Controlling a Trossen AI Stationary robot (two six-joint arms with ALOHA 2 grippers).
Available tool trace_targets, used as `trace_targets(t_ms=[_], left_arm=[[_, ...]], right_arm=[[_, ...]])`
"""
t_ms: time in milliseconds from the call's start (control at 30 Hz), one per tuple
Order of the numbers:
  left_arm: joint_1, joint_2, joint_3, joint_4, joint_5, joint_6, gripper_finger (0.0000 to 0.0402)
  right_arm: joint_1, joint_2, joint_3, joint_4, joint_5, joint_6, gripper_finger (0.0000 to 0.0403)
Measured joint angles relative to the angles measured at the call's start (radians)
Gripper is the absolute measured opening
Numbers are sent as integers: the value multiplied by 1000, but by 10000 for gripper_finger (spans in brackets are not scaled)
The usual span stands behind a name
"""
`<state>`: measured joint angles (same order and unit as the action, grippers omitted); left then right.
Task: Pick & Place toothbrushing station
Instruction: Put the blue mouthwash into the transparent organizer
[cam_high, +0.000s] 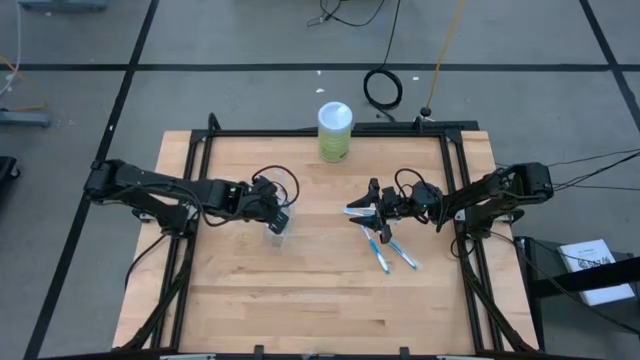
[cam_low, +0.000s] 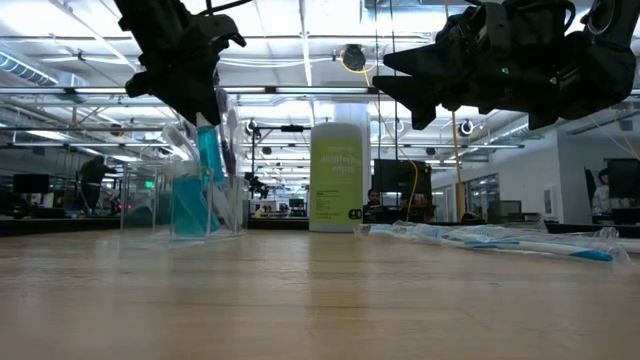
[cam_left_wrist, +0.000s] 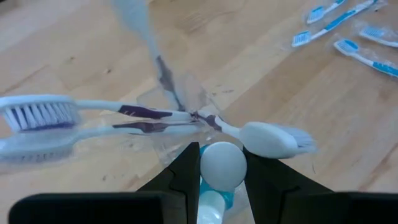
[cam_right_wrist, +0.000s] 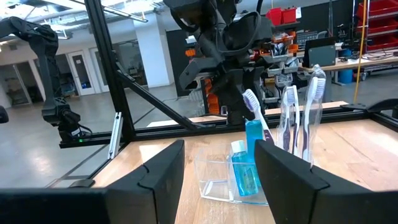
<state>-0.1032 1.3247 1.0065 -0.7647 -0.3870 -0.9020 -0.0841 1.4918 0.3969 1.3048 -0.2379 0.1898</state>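
Left gripper (cam_left_wrist: 222, 180) jaws pinch a round-capped teal tube (cam_left_wrist: 222, 167) over the clear cup (cam_right_wrist: 233, 177); right jaws spread.

A green canister (cam_high: 335, 132) with a white lid stands upright near the far edge of the wooden table (cam_high: 300, 300), while a coiled black cable (cam_high: 382, 88) lies on the floor beyond it.

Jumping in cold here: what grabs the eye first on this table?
The left gripper is shut on a white-capped teal tube, holding it over the clear cup left of centre, where toothbrushes already stand. The right gripper hovers open above loose blue-and-white toothbrushes lying right of centre. A green canister stands at the far edge.
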Motion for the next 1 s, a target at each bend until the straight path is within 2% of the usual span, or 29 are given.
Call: trace_targets(t_ms=[267,700,1000], left_arm=[[0,11,0,9,-15,5,96],[0,160,0,38,-13,-21,98],[0,188,1,70,-5,-6,197]], right_arm=[[0,0,0,0,0,0,185],[0,0,0,-1,0,0,187],[0,0,0,0,0,0,187]])
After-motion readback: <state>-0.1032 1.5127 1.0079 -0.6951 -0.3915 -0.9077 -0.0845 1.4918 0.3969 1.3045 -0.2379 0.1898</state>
